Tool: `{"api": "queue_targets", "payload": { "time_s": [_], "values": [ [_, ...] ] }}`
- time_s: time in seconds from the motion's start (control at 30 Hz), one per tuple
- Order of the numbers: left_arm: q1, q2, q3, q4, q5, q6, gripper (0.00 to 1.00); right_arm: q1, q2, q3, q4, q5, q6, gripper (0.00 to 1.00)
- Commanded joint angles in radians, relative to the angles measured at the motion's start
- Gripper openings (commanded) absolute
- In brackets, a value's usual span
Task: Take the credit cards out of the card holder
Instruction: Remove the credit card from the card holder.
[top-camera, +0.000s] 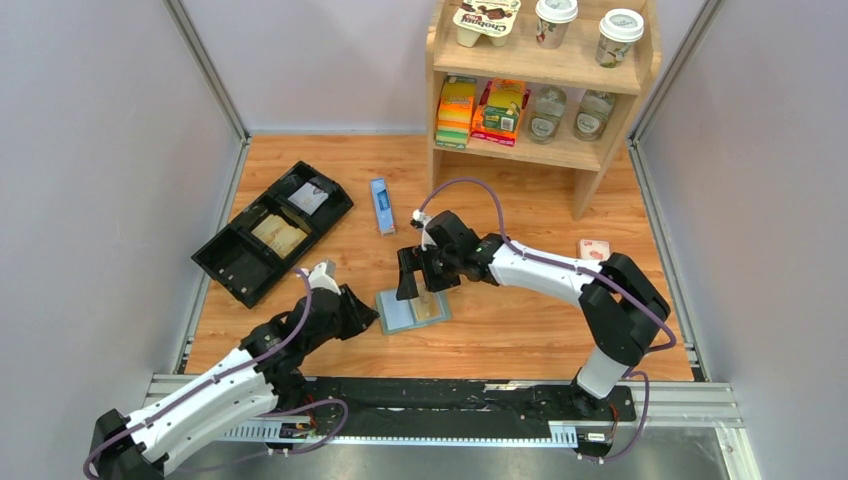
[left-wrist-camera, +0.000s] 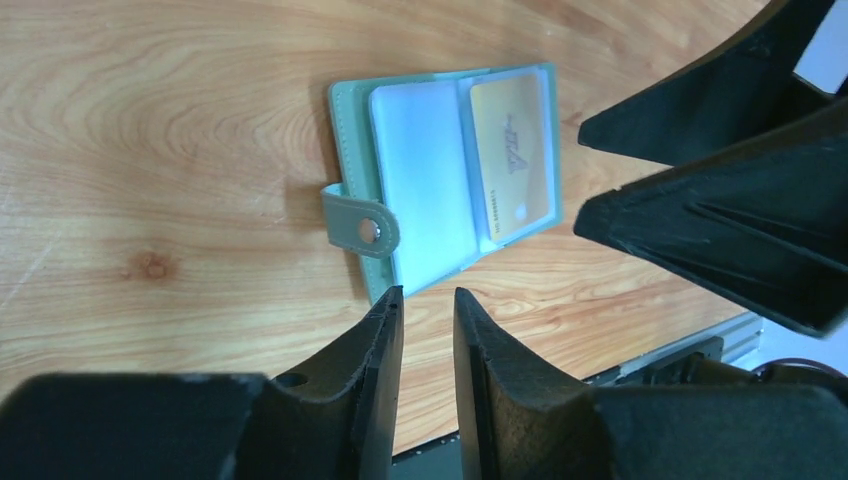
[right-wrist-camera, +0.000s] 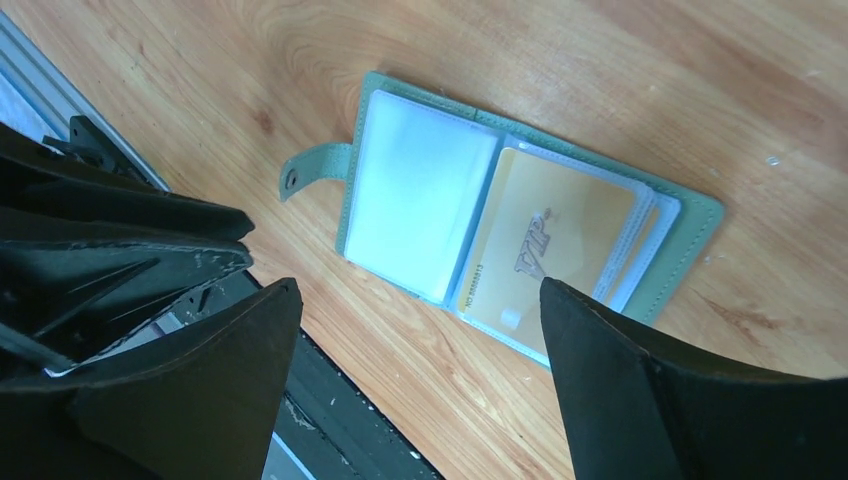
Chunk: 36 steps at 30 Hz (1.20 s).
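**Card holder** (top-camera: 412, 312): sage-green bifold, lying open and flat on the wooden table (top-camera: 520, 330) between the two arms. Its pocket pages faced up, which gave access to the contents from above. The snap tab (left-wrist-camera: 362, 225) stuck out from its left edge, unfastened.

**Credit card** (right-wrist-camera: 550, 245): gold, marked "VIP", seated in the right-hand pocket page and not yet withdrawn. More page edges showed behind it, but whether they held further cards could not be told. The left-hand page (right-wrist-camera: 420, 205) looked pale and empty.

**Right gripper** (right-wrist-camera: 418, 290): poised above the holder with its fingers spread wide and holding nothing. One tip stood over the table near the holder's edge and the other by the card's corner. The stance probably served to line up on the card.

**Left gripper** (left-wrist-camera: 428, 320): low at the holder's near-left edge, close to the tab. Its jaws were drawn nearly together with only a slim gap, and they gripped nothing. It was probably placed there to pin or steady the cover while the other arm pulled.

**Stage, as judged:** extraction not begun, with the card fully in its sleeve.

**Surroundings:**
- A black compartmented tray (top-camera: 270, 232) lay at far left.
- A narrow blue box (top-camera: 381, 204) lay beyond the holder.
- A wooden shelf (top-camera: 540, 80) of groceries stood at the back.
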Motion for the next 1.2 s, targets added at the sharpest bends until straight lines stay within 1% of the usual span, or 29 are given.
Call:
{"api": "queue_targets", "payload": {
  "time_s": [0.0, 0.03, 0.07, 0.1, 0.13, 0.17, 0.27, 0.3, 0.37, 0.4, 0.43, 0.47, 0.57, 0.63, 0.73, 0.93, 1.17],
  "values": [
    [-0.006, -0.020, 0.041, 0.052, 0.000, -0.008, 0.33, -0.024, -0.037, -0.004, 0.004, 0.027, -0.027, 0.88],
    [-0.006, 0.015, 0.053, 0.081, 0.011, 0.002, 0.34, -0.026, -0.036, -0.008, 0.006, 0.028, -0.027, 0.87],
    [-0.006, 0.038, 0.061, 0.145, 0.028, 0.008, 0.34, -0.032, -0.033, -0.011, 0.007, 0.031, -0.026, 0.85],
    [-0.006, 0.104, 0.082, 0.173, 0.040, 0.028, 0.35, -0.033, -0.031, -0.013, 0.007, 0.034, -0.024, 0.82],
    [-0.006, 0.138, 0.094, 0.220, 0.062, 0.038, 0.35, -0.035, -0.028, -0.014, 0.009, 0.037, -0.023, 0.79],
    [-0.004, 0.220, 0.128, 0.256, 0.071, 0.061, 0.35, -0.036, -0.025, -0.016, 0.007, 0.043, -0.020, 0.77],
    [-0.004, 0.373, 0.211, 0.311, 0.135, 0.100, 0.35, -0.044, -0.014, -0.024, 0.007, 0.066, -0.011, 0.64],
    [-0.004, 0.431, 0.217, 0.337, 0.141, 0.109, 0.35, -0.047, -0.008, -0.028, 0.007, 0.070, -0.007, 0.61],
    [-0.004, 0.500, 0.228, 0.373, 0.122, 0.103, 0.35, -0.052, 0.003, -0.036, 0.013, 0.071, -0.004, 0.53],
    [0.005, 0.537, 0.223, 0.380, 0.122, 0.097, 0.35, -0.053, 0.007, -0.039, 0.018, 0.071, -0.003, 0.50],
    [0.024, 0.560, 0.217, 0.423, 0.137, 0.086, 0.34, -0.055, 0.012, -0.042, 0.016, 0.071, -0.001, 0.48],
    [0.032, 0.596, 0.202, 0.443, 0.169, 0.081, 0.34, -0.055, 0.016, -0.045, 0.020, 0.071, -0.001, 0.47],
    [0.057, 0.644, 0.164, 0.532, 0.203, 0.049, 0.34, -0.056, 0.027, -0.054, 0.027, 0.077, -0.004, 0.44],
    [0.060, 0.667, 0.138, 0.566, 0.215, 0.039, 0.35, -0.055, 0.035, -0.059, 0.030, 0.082, -0.006, 0.43],
    [0.063, 0.698, 0.104, 0.603, 0.218, 0.025, 0.41, -0.056, 0.050, -0.060, 0.032, 0.085, -0.009, 0.43],
    [0.068, 0.732, 0.035, 0.738, 0.253, -0.020, 0.46, -0.058, 0.075, -0.076, 0.062, 0.057, -0.001, 0.44],
    [0.077, 0.744, -0.031, 0.850, 0.263, -0.089, 0.46, -0.056, 0.093, -0.094, 0.108, -0.016, 0.025, 0.43]
  ]
}}
